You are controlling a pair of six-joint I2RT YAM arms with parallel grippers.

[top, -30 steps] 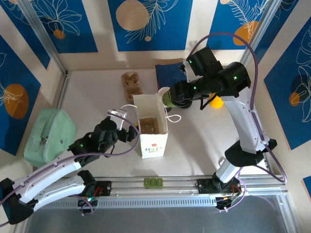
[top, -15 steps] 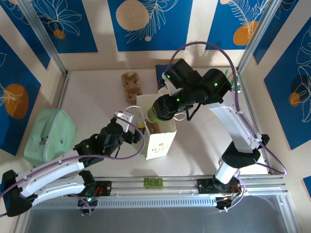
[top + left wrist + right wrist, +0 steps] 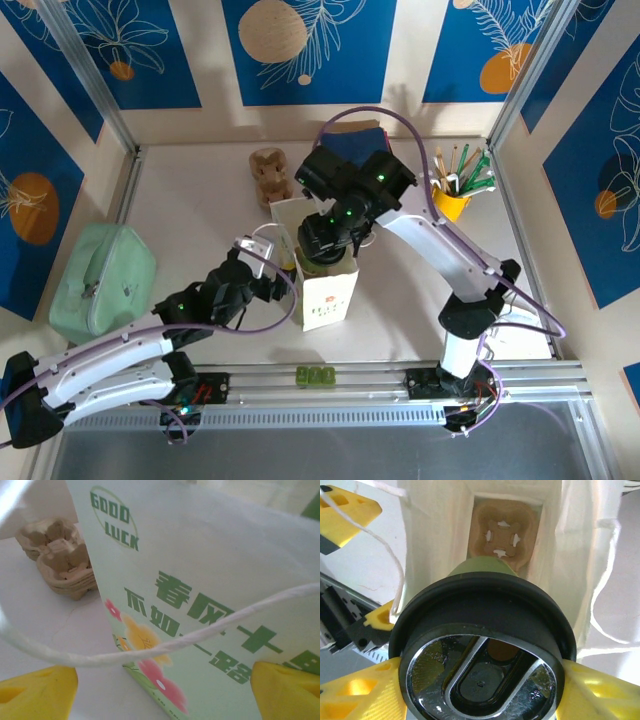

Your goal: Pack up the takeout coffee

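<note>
Left gripper (image 3: 161, 692) wide open, holding nothing, string handle (image 3: 165, 647) crossing between jaws, beside paper bag (image 3: 328, 300). Takeout coffee (image 3: 485, 610), green cup with black lid, over open bag mouth above cardboard carrier (image 3: 502, 530), clamped in right gripper (image 3: 480, 692).

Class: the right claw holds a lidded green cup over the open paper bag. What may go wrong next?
1. The green cup in the right claw hangs above the cardboard carrier at the bottom of the paper bag; off line, it may miss a pocket and tip.
2. The left claw stands open round the string handle, so the bag may shift or topple.
</note>
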